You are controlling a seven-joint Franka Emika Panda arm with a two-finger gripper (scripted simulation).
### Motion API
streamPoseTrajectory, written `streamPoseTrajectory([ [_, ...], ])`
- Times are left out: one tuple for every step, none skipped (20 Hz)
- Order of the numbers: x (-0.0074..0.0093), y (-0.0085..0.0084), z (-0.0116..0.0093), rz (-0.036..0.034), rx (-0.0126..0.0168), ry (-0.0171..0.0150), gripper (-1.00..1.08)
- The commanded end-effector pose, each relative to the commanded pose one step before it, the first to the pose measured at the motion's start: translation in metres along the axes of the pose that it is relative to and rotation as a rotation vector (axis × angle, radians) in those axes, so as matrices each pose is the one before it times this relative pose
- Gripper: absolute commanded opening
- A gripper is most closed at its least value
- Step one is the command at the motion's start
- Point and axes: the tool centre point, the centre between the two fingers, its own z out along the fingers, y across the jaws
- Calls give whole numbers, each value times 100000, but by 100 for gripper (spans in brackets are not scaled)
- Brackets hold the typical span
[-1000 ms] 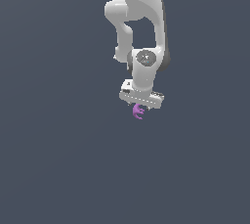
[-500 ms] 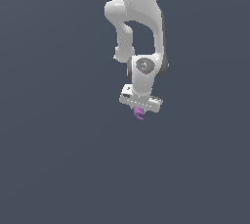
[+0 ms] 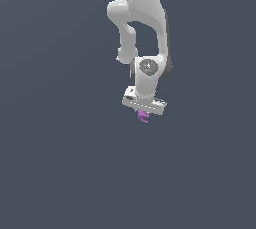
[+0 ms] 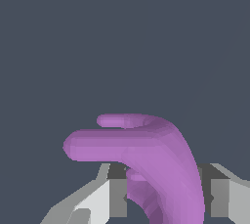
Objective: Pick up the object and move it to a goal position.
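Grasp step: the pincer (image 3: 143,109) is clenched on the purple object (image 3: 143,117), which sits between its tips at 6 o'clock below the wrist, still down on the table (image 3: 60,173); no goal marker is visible. The next move calls for lifting the object with the grip kept firm.

Flat, even, fairly dim render; soft shading on the arm (image 3: 142,18), no cast shadows; perhaps slightly coarse.
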Motion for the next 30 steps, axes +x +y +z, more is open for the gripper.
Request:
streamPoseTrajectory([
  [24, 34, -24, 62, -16, -6, -100],
  [41, -20, -61, 0, 0, 0, -100],
  [69, -33, -101, 0, 0, 0, -100],
  [97, -46, -141, 0, 0, 0, -100],
  [124, -59, -182, 0, 0, 0, -100],
  [152, -72, -222, 0, 0, 0, -100],
  [180, -85, -262, 0, 0, 0, -100],
  [208, -98, -303, 0, 0, 0, -100],
  [236, -111, -343, 0, 0, 0, -100],
  [264, -125, -383, 0, 0, 0, -100],
  [293, -138, -423, 0, 0, 0, -100],
  [321, -152, -464, 0, 0, 0, -100],
  [349, -165, -502, 0, 0, 0, -100],
  [375, -177, -538, 0, 0, 0, -100],
  [400, -189, -571, 0, 0, 0, -100],
  [422, -199, -601, 0, 0, 0, -100],
  [443, -209, -628, 0, 0, 0, -100],
  [462, -218, -652, 0, 0, 0, -100],
  [479, -227, -673, 0, 0, 0, -100],
  [495, -234, -692, 0, 0, 0, -100],
  [501, -266, -694, -41, -21, -15, -100],
  [523, -248, -722, 0, 0, 0, -100],
  [530, -251, -726, 0, 0, 0, -100],
  [516, -244, -702, 0, 0, 0, -100],
  [502, -238, -679, 0, 0, 0, -100],
  [489, -232, -656, 0, 0, 0, -100],
  [476, -226, -634, 0, 0, 0, -100],
  [464, -220, -613, 0, 0, 0, -100],
  [447, -212, -584, 0, 0, 0, -100],
  [417, -198, -541, 0, 0, 0, -100],
])
